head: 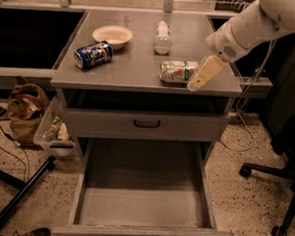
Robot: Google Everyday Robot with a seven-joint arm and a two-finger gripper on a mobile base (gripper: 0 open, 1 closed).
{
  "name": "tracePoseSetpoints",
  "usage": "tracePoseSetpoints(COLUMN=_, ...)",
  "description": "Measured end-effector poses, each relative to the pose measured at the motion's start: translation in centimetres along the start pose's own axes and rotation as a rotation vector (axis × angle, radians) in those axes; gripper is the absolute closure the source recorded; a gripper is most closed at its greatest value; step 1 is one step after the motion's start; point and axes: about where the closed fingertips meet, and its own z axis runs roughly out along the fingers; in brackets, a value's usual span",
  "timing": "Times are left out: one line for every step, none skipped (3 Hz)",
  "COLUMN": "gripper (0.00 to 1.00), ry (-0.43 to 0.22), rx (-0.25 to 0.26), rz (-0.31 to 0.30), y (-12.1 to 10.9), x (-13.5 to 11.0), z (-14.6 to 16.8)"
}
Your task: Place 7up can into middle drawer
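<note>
The 7up can (177, 71) lies on its side on the grey cabinet top (135, 71), near the right front corner. My gripper (199, 81) hangs from the white arm coming in from the upper right. It sits just right of the can, at the can's end, close to or touching it. The middle drawer (141, 204) stands pulled wide open below, and its flat grey floor is bare.
A dark blue can (94, 54), a pale bowl (112, 35) and a clear bottle (163, 31) lie on the top. A shut drawer with a black handle (147, 123) sits above the open one. An office chair (283, 198) stands at the right; a bag (25, 110) and bin (54, 130) at the left.
</note>
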Motion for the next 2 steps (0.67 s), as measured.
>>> tracePoseSetpoints(gripper=0.0, ry=-0.024, rx=-0.03, rz=0.007, y=-1.3, x=-0.8, z=3.3)
tracePoseSetpoints(gripper=0.0, ry=-0.039, rx=-0.074, rz=0.02, y=-2.1, x=-1.0, z=6.5)
